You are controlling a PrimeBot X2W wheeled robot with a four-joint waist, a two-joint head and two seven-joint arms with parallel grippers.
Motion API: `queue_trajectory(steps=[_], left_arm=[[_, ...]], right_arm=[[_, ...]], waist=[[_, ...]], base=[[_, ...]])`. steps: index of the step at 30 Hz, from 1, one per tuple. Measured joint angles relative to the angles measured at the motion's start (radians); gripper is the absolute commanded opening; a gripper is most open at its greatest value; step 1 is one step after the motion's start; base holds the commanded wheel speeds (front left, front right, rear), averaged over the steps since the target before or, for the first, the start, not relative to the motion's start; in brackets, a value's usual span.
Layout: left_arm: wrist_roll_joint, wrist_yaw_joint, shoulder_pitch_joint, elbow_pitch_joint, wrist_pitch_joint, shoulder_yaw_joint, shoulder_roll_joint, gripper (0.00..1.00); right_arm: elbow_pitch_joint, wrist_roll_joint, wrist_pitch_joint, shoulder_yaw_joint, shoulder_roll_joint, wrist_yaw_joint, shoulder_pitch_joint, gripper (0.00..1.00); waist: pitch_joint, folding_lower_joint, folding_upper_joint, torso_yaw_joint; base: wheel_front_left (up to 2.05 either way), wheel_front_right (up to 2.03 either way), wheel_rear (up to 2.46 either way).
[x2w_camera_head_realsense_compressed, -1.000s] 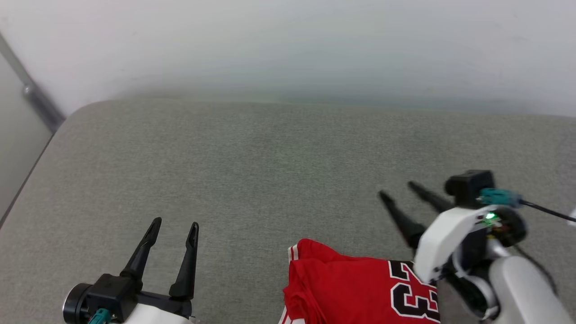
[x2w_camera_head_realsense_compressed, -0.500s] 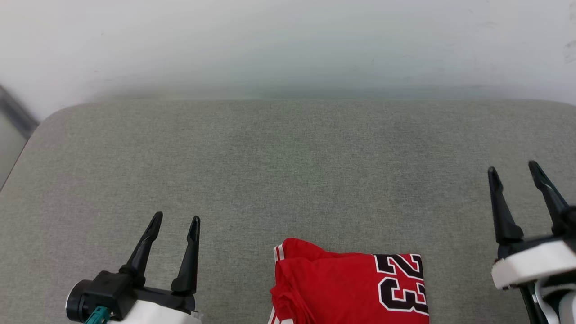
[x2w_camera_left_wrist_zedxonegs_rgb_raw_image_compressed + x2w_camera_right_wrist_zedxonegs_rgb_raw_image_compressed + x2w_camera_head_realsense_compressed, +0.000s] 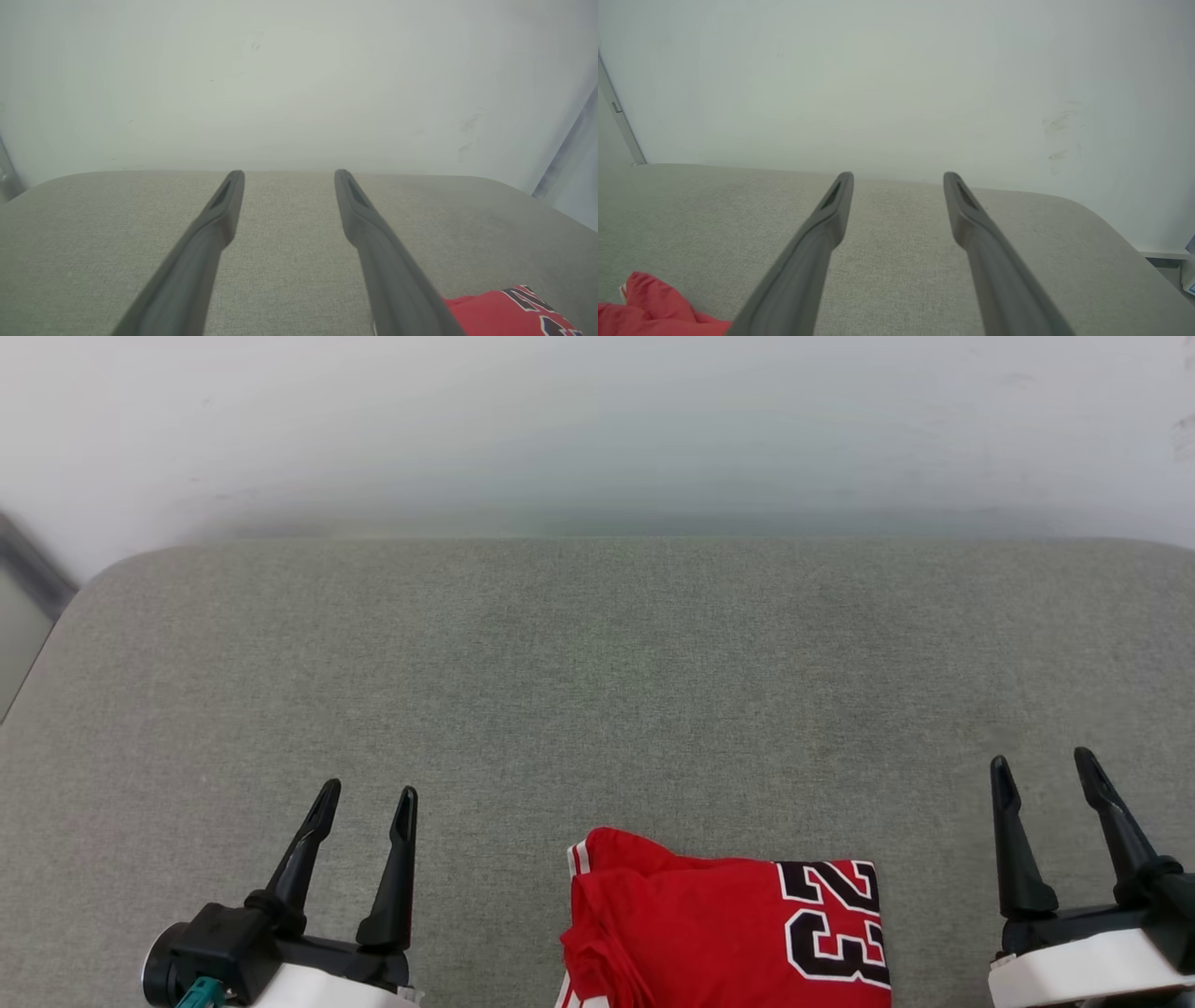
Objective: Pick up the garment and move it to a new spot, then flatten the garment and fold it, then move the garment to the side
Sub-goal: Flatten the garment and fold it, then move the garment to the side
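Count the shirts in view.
1. A folded red shirt lies at the near edge of the grey cushion, between the open left gripper and open right gripper; its lower part is cut off by the frame.

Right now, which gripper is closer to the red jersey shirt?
Right, by a little. The right gripper sits open just right of the red jersey; the left gripper sits open a bit farther off on its left. Neither touches it.
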Motion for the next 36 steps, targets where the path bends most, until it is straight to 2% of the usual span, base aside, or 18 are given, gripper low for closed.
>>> queue_trajectory(steps=[8, 13, 16, 19, 21, 25, 31, 36], left_arm=[[-0.002, 0.000, -0.005, 0.008, 0.000, -0.001, 0.002, 1.00], [-0.002, 0.000, -0.007, 0.011, 0.000, -0.007, 0.005, 1.00], [-0.002, 0.000, -0.007, 0.013, 0.000, -0.011, 0.008, 1.00], [-0.002, 0.000, -0.009, 0.018, 0.000, -0.016, 0.011, 1.00], [-0.003, 0.000, -0.013, 0.018, 0.000, -0.016, 0.014, 1.00], [-0.002, 0.000, -0.023, 0.020, 0.000, -0.023, 0.016, 1.00], [0.002, 0.000, -0.046, 0.027, 0.000, -0.043, 0.022, 1.00], [0.002, 0.000, -0.061, 0.030, 0.000, -0.049, 0.027, 1.00]], right_arm=[[0.007, -0.004, 0.015, 0.013, 0.001, 0.000, 0.003, 1.00], [-0.002, 0.021, 0.101, 0.045, -0.015, 0.000, 0.010, 1.00], [-0.011, 0.078, 0.271, 0.084, -0.053, 0.000, 0.025, 1.00], [-0.040, 0.179, 0.497, 0.120, -0.082, 0.000, 0.045, 1.00], [-0.065, 0.240, 0.654, 0.126, -0.091, 0.000, 0.065, 1.00], [-0.109, 0.260, 0.882, 0.088, -0.092, 0.000, 0.081, 1.00], [-0.099, 0.229, 1.029, 0.063, -0.033, 0.000, 0.068, 1.00], [-0.044, 0.240, 1.078, 0.072, 0.003, 0.000, 0.041, 1.00]], waist=[[0.003, 0.0000, 0.0000, 0.006], [0.008, 0.0000, 0.0000, 0.009], [0.014, 0.0000, 0.0000, 0.010], [0.020, 0.0000, 0.0000, 0.014], [0.026, 0.0000, 0.0000, 0.016], [0.042, 0.0000, 0.0000, 0.024], [0.071, 0.0000, 0.0000, 0.050], [0.096, 0.0000, 0.0000, 0.079]], base=[[0.00, 0.00, 0.00], [0.00, 0.00, 0.00], [0.00, 0.00, 0.00], [0.00, 0.00, 0.00], [0.00, 0.00, 0.00], [0.00, 0.00, 0.00], [0.00, 0.00, 0.00], [0.00, 0.00, 0.00]])
